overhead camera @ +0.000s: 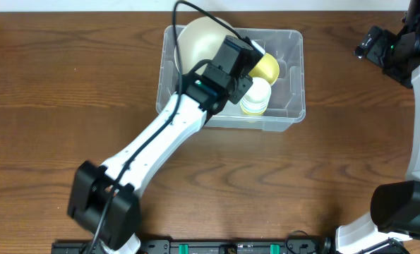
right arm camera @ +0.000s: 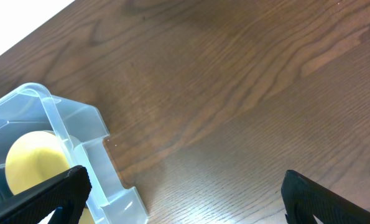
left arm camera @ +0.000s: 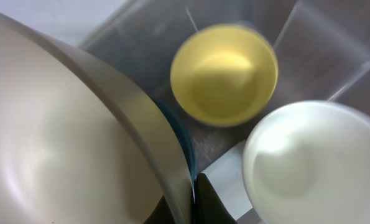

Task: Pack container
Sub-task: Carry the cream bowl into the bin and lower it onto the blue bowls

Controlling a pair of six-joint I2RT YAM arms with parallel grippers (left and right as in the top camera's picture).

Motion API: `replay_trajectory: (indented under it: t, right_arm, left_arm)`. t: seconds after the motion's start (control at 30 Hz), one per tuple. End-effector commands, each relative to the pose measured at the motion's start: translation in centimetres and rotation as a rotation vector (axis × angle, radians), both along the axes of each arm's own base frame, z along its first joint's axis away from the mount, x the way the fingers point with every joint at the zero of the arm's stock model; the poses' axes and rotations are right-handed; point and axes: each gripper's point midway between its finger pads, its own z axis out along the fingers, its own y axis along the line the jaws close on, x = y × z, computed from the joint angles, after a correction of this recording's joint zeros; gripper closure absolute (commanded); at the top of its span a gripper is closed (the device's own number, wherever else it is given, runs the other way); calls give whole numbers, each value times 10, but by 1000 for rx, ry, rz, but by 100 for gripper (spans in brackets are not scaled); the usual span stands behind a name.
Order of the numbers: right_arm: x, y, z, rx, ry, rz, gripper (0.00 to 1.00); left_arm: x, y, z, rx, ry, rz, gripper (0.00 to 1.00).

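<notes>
The clear container (overhead camera: 284, 121) stands at the table's far middle. My left gripper (overhead camera: 243, 62) is above it and is shut on the rim of a large beige bowl (overhead camera: 198, 41). In the left wrist view that beige bowl (left arm camera: 60, 137) fills the left side, its rim pinched at my left gripper (left arm camera: 194, 190). Inside the container sit a yellow bowl (left arm camera: 225, 74) and a white bowl (left arm camera: 315, 162). My right gripper (right arm camera: 185, 193) hangs open over bare wood, right of the container's corner (right arm camera: 79, 127), holding nothing.
The yellow bowl (overhead camera: 266, 67) and white bowl (overhead camera: 255, 99) take up the container's right half. The right arm (overhead camera: 379, 46) hovers at the far right. Brown wooden table (overhead camera: 68, 85) surrounds the container on all sides.
</notes>
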Motion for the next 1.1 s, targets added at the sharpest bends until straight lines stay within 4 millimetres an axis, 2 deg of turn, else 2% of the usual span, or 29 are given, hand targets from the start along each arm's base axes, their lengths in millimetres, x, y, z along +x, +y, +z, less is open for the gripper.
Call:
replay_trajectory:
  t: [0.0, 0.17, 0.4, 0.5, 0.7, 0.93, 1.07]
  right_arm:
    - [-1, -2, 11, -4, -29, -13, 1]
    - [-1, -2, 11, -4, -29, -13, 1]
    - [-1, -2, 11, -4, -29, -13, 1]
    - [-1, -2, 11, -4, -29, -13, 1]
    - [-1, -2, 11, -4, -29, -13, 1]
    - [-1, -2, 11, -4, -29, -13, 1]
    - [-1, -2, 11, -4, -29, -13, 1]
  left_arm:
    - [8, 6, -13, 39, 1, 13, 94]
    - [22, 16, -36, 56, 28, 44, 94]
    - [38, 32, -55, 60, 50, 95, 94]
    - [40, 33, -55, 57, 49, 101, 93]
    - [39, 30, -55, 47, 48, 103, 75]
    - [38, 28, -54, 17, 61, 120, 75]
    - [38, 29, -48, -21, 62, 159, 74]
